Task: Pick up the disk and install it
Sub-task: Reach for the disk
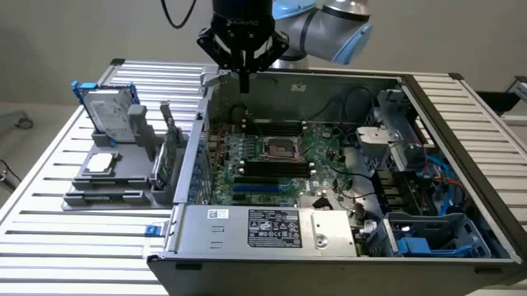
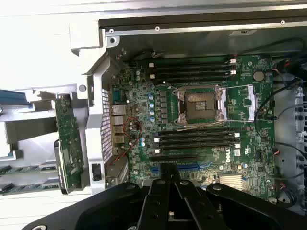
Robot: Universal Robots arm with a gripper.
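Your gripper (image 1: 244, 85) is pinched fully closed w/ nothing in it, hovering over the open PC case (image 1: 329, 274). The disk (image 1: 111, 114) stands in the grey rack (image 1: 107, 182), well apart.

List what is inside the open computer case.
Inside the computer case: a green motherboard with an empty processor socket, black cables and a blue drive bay. The labelled metal box nearest the camera covers whatever lies beneath it.
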